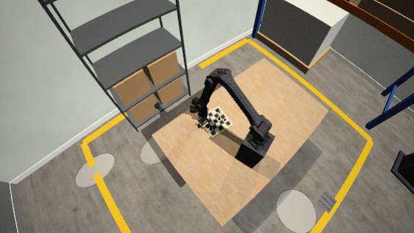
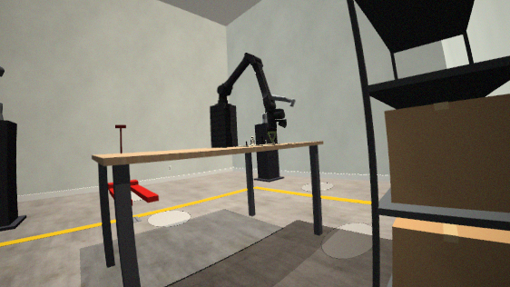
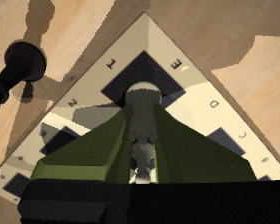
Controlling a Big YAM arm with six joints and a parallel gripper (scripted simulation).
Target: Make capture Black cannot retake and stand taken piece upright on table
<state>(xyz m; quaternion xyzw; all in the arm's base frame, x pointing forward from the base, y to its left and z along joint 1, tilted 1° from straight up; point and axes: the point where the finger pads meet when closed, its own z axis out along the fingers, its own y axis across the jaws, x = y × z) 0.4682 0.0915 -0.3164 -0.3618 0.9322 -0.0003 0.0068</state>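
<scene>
My gripper (image 3: 145, 107) is clamped on a pale piece (image 3: 141, 99), probably a white one, hanging above the E1 corner of the board (image 3: 211, 106). A black piece (image 3: 20, 63) stands on the table beside that corner, so I judge the capture half done: next, set my piece squarely into the vacated square. Only the wrist view shows the edge letters; the top view shows just the board (image 1: 218, 121).

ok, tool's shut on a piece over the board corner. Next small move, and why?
Probably lower it straight down. The tool is shut on a light piece above the board, and a black piece already stands on the table beside it.
</scene>
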